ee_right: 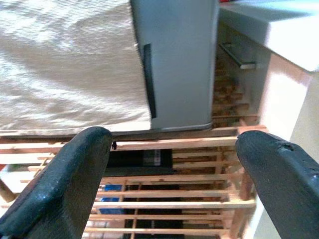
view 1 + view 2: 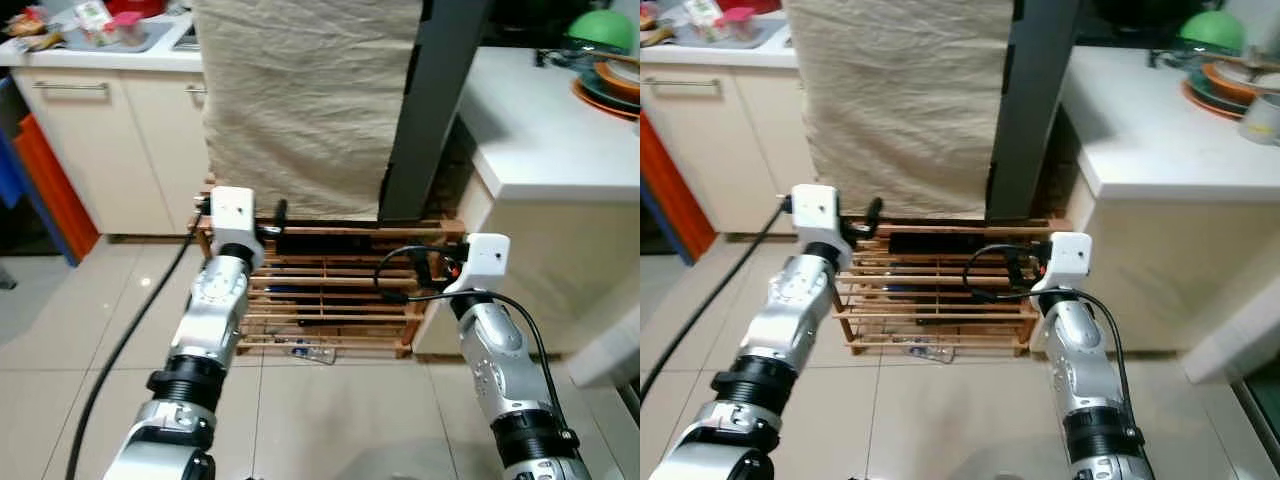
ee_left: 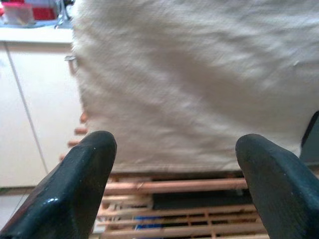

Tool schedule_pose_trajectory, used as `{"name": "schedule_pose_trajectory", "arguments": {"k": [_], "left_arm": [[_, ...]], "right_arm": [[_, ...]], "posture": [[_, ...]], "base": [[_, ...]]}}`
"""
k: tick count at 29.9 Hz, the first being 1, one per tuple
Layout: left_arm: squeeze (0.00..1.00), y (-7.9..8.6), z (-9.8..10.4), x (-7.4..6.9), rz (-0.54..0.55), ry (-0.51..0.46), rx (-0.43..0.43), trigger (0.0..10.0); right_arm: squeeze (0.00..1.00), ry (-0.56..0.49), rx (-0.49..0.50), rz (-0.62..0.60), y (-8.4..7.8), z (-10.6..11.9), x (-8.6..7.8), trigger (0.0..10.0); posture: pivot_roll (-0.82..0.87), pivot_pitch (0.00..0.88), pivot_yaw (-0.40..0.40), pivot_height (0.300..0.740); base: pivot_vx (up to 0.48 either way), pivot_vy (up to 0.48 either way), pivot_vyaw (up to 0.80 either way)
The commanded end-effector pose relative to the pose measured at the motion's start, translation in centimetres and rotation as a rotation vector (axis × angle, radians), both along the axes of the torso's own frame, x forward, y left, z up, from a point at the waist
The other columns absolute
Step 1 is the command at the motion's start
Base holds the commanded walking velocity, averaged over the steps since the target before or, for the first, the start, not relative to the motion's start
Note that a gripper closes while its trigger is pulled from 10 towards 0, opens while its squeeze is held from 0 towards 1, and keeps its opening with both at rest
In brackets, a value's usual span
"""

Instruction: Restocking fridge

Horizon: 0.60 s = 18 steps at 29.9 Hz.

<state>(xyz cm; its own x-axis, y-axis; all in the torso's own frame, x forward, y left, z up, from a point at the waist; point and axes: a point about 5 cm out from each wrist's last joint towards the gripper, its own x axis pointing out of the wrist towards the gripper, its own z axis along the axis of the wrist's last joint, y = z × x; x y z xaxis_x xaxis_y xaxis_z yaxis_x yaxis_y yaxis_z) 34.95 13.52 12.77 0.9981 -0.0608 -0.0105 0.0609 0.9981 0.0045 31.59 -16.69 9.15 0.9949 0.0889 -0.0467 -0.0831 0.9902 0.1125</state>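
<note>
Both arms are raised and pointed forward. The left gripper (image 3: 174, 189) has its fingers spread wide with nothing between them; the right gripper (image 1: 172, 184) is the same, wide open and empty.

The fridge (image 2: 430, 110) stands straight ahead of both grippers, past their tips, on a wooden slat rack (image 2: 330, 290). Its long axis is vertical. A beige cloth (image 2: 300, 100) drapes over most of the front, and only the grey right strip is bare.

Key relation: the right gripper points at the bare grey strip. In the right wrist view a dark vertical recess (image 1: 148, 79), probably the handle, sits just above and between its fingertips. The left gripper faces only cloth. My call is that the right arm is nearer to the door edge and is the 1 to open it, reaching up and forward.

No restock items are in either gripper. A small clear bottle (image 2: 312, 351) lies on the floor tiles (image 2: 330, 420) at the rack's foot, below both grippers. I can't tell whether it belongs to the task.

The white counter (image 2: 540, 130), with stacked dishes (image 2: 610, 80), is right of the right gripper.

There is a dark item with a label (image 1: 155, 158) inside the rack; the print is too small to read. No other writing is legible.
</note>
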Motion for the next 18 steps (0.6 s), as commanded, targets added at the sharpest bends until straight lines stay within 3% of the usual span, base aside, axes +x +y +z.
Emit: {"name": "schedule_pose_trajectory", "arguments": {"k": [1, 5, 13, 18], "left_arm": [[0.00, 0.1, -0.2, -0.1, 0.013, 0.025, -0.004, 10.0], [0.00, 0.8, -1.6, -0.6, 0.019, 0.078, 0.015, 10.0], [0.00, 3.4, -3.1, -2.4, 0.056, 0.124, 0.067, 10.0], [0.00, 2.1, -2.4, -2.5, 0.002, 0.076, 0.121, 10.0]], "right_arm": [[0.00, 0.011, -0.017, -0.003, 0.1, -0.3, 0.1, 10.0], [0.00, 0.011, -0.033, -0.009, 0.5, -0.5, 0.4, 10.0], [0.00, 0.035, -0.100, -0.092, -1.6, -2.0, -1.2, 10.0], [0.00, 0.021, -0.112, -0.059, -1.1, -2.7, -2.3, 10.0]], "posture": [[-0.09, 0.000, -0.006, 0.740], [-0.08, 0.000, -0.014, 0.740], [-0.06, 0.000, -0.024, 0.740], [-0.07, 0.000, -0.002, 0.740]], "base": [[0.000, 0.480, 0.00], [0.000, 0.480, 0.00], [0.000, 0.480, 0.00], [0.000, 0.000, 0.00]]}}
